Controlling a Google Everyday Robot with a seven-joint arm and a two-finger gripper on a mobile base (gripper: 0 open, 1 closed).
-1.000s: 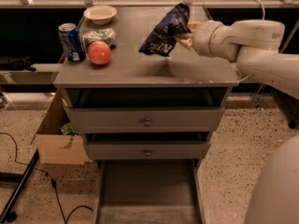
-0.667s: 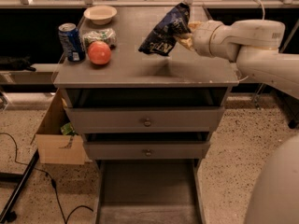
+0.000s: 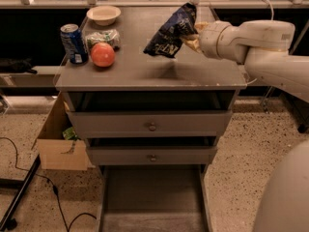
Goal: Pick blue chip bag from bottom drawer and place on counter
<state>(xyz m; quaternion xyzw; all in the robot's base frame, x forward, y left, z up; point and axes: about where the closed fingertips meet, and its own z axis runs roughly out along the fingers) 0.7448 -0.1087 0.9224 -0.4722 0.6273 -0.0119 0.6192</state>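
Camera view: bag above the grey worktop point(image 3: 145, 74), bottom drawer point(image 3: 153, 197) standing open below.
The blue chip bag point(image 3: 170, 32) hangs off the surface, in the opening pincer point(image 3: 192, 36) at its right edge. Best let it come to rest flat, well apart from the red fruit point(image 3: 103, 54).
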